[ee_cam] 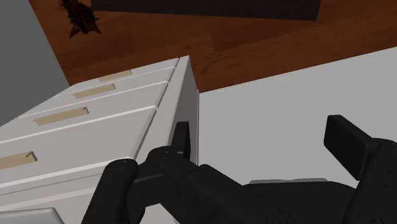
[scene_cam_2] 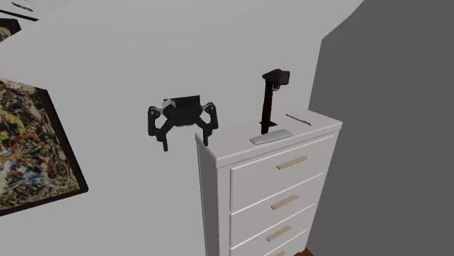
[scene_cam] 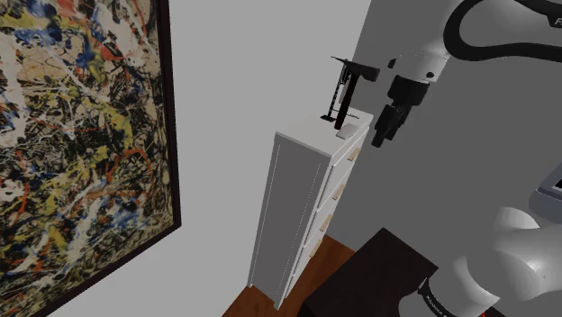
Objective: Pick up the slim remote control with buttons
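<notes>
Remote control [scene_cam_2: 271, 136] first: where does it lie? (Ana)

On the dresser [scene_cam_2: 233, 149] top, flat, near the front edge and about midway along it, long side running with that edge. Just one, pale grey. (Ben)

Why does that suit a pick? (Ana)

Flat and clear of its neighbours, it offers its narrow width to fingers coming from above, I'd judge. It sits low, though, so the fingertips must go nearly down to the top. (Ben)

What else, left to right? (Ana)

By the top's left end, the black tool itself, the gripper, hovering in the air. Just behind the remote control, one black upright stand [scene_cam_2: 268, 102] with a head on it. Toward the right back corner, one thin dark stick [scene_cam_2: 298, 119]. Below, four drawer handles [scene_cam_2: 295, 162]. (Ben)

And the tool [scene_cam: 385, 135]? (Ana)

One, fingers [ee_cam: 182, 137] wide apart, nothing between them. In the shoulder view it hangs just off the front edge, near the remote control but not over it; the wrist view looks down the drawer fronts to the wooden floor [ee_cam: 254, 38]. Coming in from the front makes sense to me, since the stand guards the back. (Ben)
</notes>
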### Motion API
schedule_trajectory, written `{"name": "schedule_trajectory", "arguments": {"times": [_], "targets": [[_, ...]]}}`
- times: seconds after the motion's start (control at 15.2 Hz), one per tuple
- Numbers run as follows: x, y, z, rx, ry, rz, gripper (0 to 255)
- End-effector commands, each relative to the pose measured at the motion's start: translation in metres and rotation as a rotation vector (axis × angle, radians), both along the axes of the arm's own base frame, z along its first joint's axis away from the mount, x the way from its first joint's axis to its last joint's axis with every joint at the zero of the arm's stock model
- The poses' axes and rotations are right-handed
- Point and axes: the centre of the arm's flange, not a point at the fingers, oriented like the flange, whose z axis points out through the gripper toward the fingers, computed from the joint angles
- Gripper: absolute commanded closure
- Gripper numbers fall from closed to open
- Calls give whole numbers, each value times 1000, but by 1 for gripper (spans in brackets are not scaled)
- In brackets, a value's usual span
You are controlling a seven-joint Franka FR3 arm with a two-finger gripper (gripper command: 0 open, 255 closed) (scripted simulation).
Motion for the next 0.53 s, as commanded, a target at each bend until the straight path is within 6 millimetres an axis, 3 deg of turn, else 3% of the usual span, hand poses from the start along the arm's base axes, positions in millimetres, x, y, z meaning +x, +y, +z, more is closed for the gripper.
{"name": "schedule_trajectory", "arguments": {"times": [0.0, 0.46], "targets": [[0, 0, 0, 0, 0, 0, 0], [85, -26, -22, -5, 2, -261, 0]]}}
